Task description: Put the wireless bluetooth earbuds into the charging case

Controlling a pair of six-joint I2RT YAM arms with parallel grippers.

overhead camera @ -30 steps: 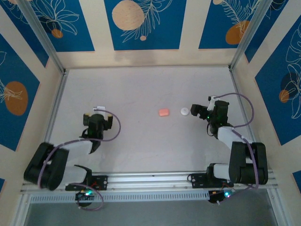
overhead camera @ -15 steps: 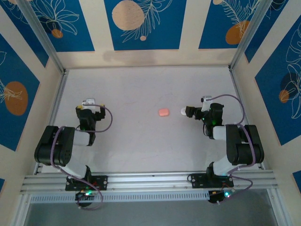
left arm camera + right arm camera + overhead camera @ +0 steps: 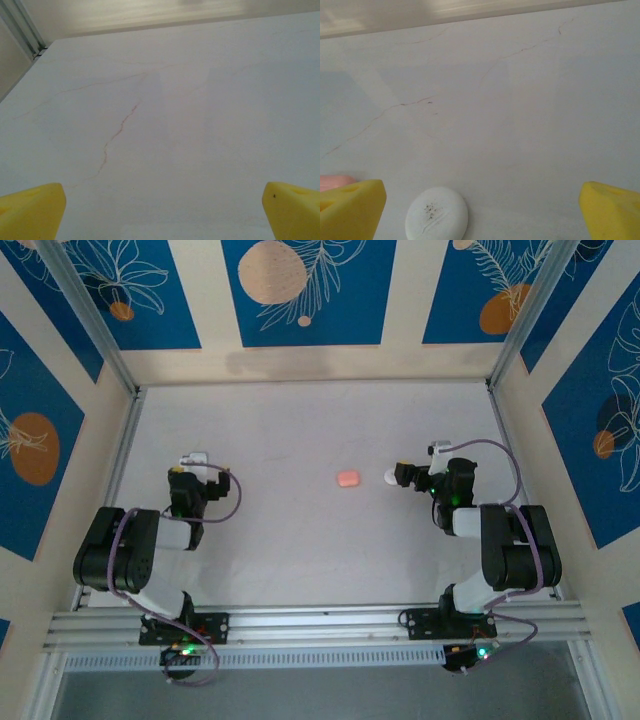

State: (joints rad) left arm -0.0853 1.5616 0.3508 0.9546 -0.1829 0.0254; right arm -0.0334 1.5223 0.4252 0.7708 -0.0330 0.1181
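The right gripper (image 3: 407, 476) is hanging low over the table with its yellow fingertips (image 3: 351, 209) spread wide and nothing gripped between them. It is pointing toward the back edge of the table, seemingly lined up for a reach. In its wrist view a white round disc (image 3: 436, 213) is lying just ahead of the open jaws, close beside one fingertip. A sliver of the salmon-pink charging case (image 3: 335, 181) is peeking out behind that same finger.

From above, the disc (image 3: 391, 477) is sitting just beside the right gripper, between it and the charging case (image 3: 348, 479). The case is resting flat near the centre of the pale table (image 3: 300, 550), so the disc appears to be standing in the way of a straight approach.

The left gripper (image 3: 190, 468) is also holding its fingers fully apart and carrying nothing. It is waiting well apart from the case on its own side. Its wrist camera is looking past the left gripper (image 3: 160, 212) onto blank, faintly veined tabletop, likely keeping clear until a second hand is wanted.

Whether the wireless bluetooth earbuds are lying loose or sitting inside the case cannot be told at this size, nor whether the lid is open. By that reading, the insertion is not yet under way.
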